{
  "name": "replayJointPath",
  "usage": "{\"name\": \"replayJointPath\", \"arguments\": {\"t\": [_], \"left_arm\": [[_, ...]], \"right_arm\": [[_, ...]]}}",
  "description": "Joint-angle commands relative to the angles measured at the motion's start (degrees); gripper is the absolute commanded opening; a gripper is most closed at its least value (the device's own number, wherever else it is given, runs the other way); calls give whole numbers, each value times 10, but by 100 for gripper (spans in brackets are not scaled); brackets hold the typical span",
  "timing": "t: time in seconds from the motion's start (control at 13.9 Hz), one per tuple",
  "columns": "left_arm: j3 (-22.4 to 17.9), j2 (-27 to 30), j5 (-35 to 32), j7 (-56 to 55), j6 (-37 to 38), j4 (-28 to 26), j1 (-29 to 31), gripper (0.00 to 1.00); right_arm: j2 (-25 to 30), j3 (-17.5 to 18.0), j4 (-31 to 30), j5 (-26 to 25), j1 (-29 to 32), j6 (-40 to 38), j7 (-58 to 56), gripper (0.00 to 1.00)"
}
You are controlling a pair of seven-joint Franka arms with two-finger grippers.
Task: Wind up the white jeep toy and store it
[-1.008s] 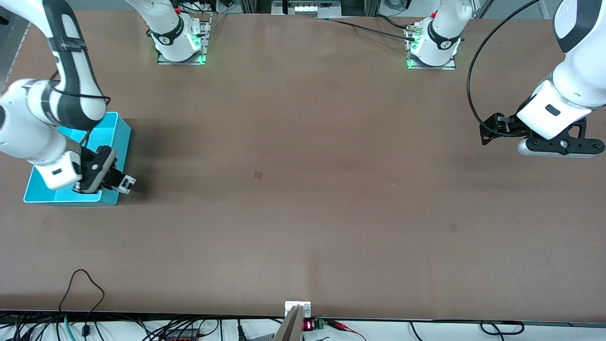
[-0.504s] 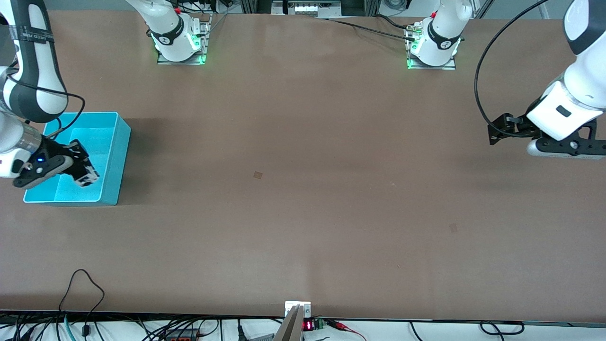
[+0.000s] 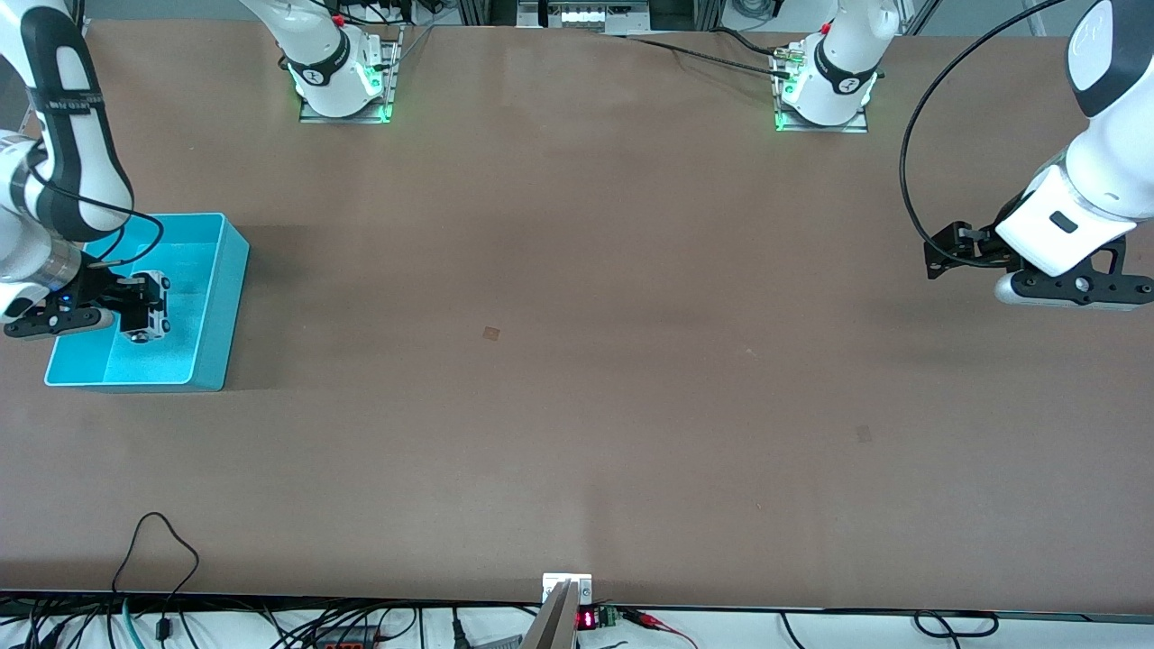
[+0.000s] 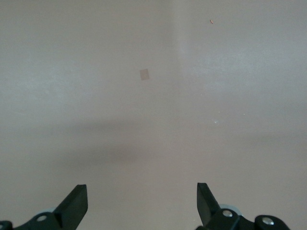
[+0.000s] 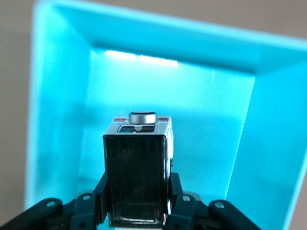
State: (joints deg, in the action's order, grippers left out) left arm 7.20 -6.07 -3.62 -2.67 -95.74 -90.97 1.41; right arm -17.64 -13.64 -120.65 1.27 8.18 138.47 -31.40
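Gripping the white jeep toy (image 3: pixel 151 306) by its flanks, your right gripper (image 3: pixel 135 307) hangs over the turquoise bin (image 3: pixel 227 297) at the frame's left edge. Judge the toy light, rigid and slick, so keep that side hold. Your left gripper (image 3: pixel 938 258), fingers spread and empty, waits at the right edge; only the bin's walls could interfere.

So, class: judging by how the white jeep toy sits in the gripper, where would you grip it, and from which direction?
Across its flat flanks, from above the roof: the right gripper clamps the white jeep toy that way over the turquoise bin.
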Motion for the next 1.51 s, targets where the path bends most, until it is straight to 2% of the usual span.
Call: {"name": "replayJointPath", "arguments": {"t": [0.0,0.43,0.5,0.58,0.65,0.79,0.94,1.3,1.44], "left_arm": [[3,-7,-6,12,11,17,3,100],[2,-8,-5,12,10,17,4,100],[1,-8,-6,12,10,15,4,100],[-1,-8,-6,12,10,15,4,100],[-2,-8,-5,12,10,16,4,100],[-2,-9,-6,12,9,18,3,100],[-2,-9,-7,12,10,17,4,100],[-2,-9,-8,12,11,17,3,100],[-2,-9,-8,12,11,18,3,100]], "right_arm": [[3,5,-54,-4,21,60,16,0],[-26,5,-63,0,39,49,39,0],[-24,5,-61,0,38,38,39,7],[-24,5,-57,1,35,27,42,23],[-24,6,-56,5,34,17,45,51],[-19,9,-54,6,28,13,41,100],[-10,10,-28,4,20,-12,35,100],[21,9,97,2,-28,-189,7,100],[46,11,118,2,-46,-212,9,100]]}}
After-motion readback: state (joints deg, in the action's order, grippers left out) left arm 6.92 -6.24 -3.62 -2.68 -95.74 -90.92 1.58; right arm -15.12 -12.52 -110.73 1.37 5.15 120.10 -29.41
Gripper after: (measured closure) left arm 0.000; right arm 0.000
